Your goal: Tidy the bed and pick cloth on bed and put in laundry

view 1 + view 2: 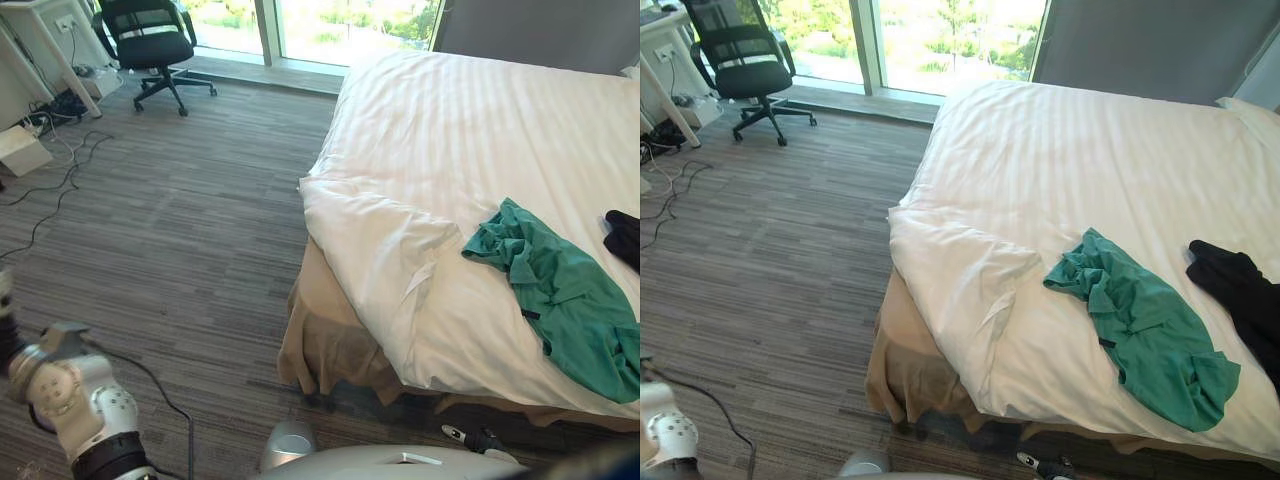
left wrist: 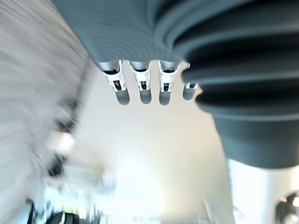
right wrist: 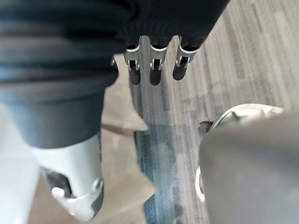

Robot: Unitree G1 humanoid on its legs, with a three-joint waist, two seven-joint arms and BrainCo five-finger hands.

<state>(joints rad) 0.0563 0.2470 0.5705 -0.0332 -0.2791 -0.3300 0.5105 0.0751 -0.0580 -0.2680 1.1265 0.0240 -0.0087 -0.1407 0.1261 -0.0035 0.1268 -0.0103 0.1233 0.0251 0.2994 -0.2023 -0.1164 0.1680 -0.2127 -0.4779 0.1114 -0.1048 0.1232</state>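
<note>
Approach side: open carpet [image 1: 200,230] runs along the bed [image 1: 1090,150] on my left, wide enough for either arm. Chair [image 1: 150,45], desk [image 1: 45,40], cables [image 1: 62,105] & box [image 1: 22,150] sit far left, well apart from the bed. On top, the duvet [image 1: 960,270] is bunched at the near corner, just beside the green shirt [image 1: 1145,345]. Black cloth [image 1: 1240,290] lies near the right edge. Far half lies flat, free to reach over.

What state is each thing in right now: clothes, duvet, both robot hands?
green shirt: crumpled, lying on the duvet near its front edge.
black garment: bunched on the bed, apart from the shirt.
duvet: spread, near corner rumpled.
left robot hand: open, empty.
right robot hand: open, empty, over the floor.
</note>
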